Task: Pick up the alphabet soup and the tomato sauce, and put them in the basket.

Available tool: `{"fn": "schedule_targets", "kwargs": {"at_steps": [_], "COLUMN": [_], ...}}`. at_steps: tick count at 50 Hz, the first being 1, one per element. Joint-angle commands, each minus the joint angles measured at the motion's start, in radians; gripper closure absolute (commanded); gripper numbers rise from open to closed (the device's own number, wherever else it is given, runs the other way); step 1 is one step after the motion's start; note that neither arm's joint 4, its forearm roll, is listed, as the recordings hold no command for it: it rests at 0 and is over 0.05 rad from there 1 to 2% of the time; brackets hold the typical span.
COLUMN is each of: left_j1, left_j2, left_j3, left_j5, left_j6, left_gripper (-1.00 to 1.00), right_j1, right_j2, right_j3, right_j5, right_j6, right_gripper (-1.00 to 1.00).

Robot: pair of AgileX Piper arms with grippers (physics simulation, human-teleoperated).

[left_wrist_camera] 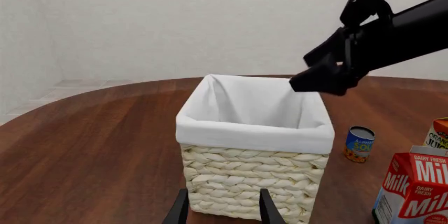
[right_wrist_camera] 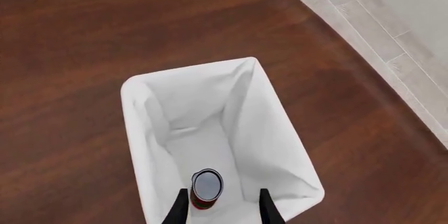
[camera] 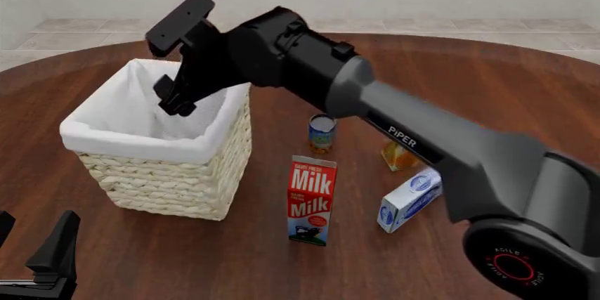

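Right gripper [right_wrist_camera: 218, 207] hangs over the basket [camera: 140, 147], fingers apart; tomato sauce can [right_wrist_camera: 206, 187] sits between them, unclamped.
Alphabet soup can [camera: 322, 133], at the basket's 3 o'clock, looks stiff, smooth, light: grip its sides; left gripper [left_wrist_camera: 222, 208] idles open.

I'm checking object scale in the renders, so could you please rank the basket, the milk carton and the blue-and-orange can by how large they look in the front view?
1. The basket, clearly largest.
2. The milk carton, tall and narrow.
3. The blue-and-orange can, the alphabet soup, smallest. It stands a little farther from the camera than the carton, but the gap looks too big for distance to explain.
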Motion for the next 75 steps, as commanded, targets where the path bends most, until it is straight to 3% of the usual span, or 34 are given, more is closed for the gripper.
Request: {"fn": "schedule_targets", "kwargs": {"at_steps": [1,37,75], "left_j1": [0.0,0.0,0.0], "left_j2": [0.0,0.0,0.0], "left_j3": [0.0,0.0,0.0], "left_j5": [0.0,0.0,0.0], "left_j6": [0.0,0.0,0.0], "left_gripper": [-1.0,-1.0,-1.0], "right_j1": [-0.005,-0.057,-0.178], "right_j2": [-0.02,-0.124,-0.211], "right_j3": [-0.014,0.057,0.163], "right_j5": [0.004,-0.01,-0.039], "right_j6": [-0.001,0.007,0.011], "right_gripper": [-1.0,-1.0,-1.0]}}
